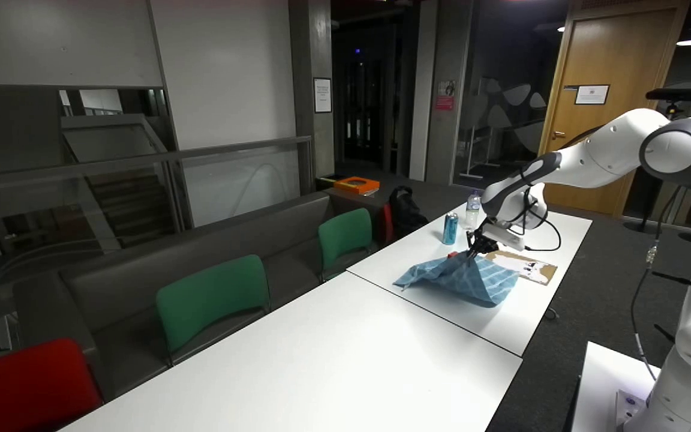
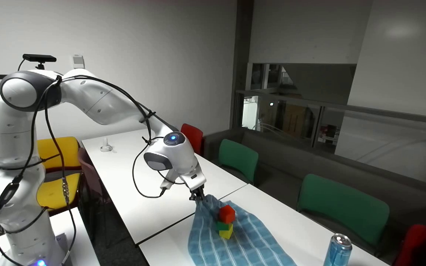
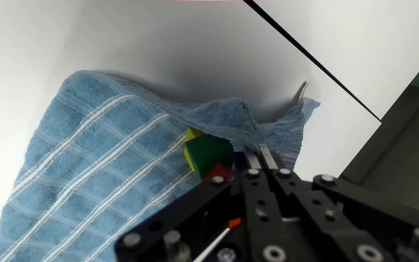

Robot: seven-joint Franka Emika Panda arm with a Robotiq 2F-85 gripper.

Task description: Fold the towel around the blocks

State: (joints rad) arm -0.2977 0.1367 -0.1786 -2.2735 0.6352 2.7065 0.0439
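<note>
The blue towel (image 3: 96, 160) with white stripes lies on the white table, one edge lifted in a raised fold. My gripper (image 3: 256, 150) is shut on that lifted edge, pinching the cloth between its fingertips. In an exterior view, the towel (image 2: 246, 244) rises to my gripper (image 2: 197, 197) just beside the blocks. The blocks form a small stack on the cloth: a red block (image 2: 227, 214) on top, a green block (image 2: 223, 226) beneath and a yellow block (image 2: 226, 232) lowest. In the wrist view my fingers partly cover the red block (image 3: 218, 172), and the fold overlaps the green block (image 3: 209, 153).
A light-blue can (image 1: 450, 228) and a clear bottle (image 1: 472, 211) stand on the table behind the towel. A brown and white sheet (image 1: 525, 267) lies under the arm. A seam (image 2: 165, 229) divides the two tables. Green chairs (image 1: 213, 300) line one side.
</note>
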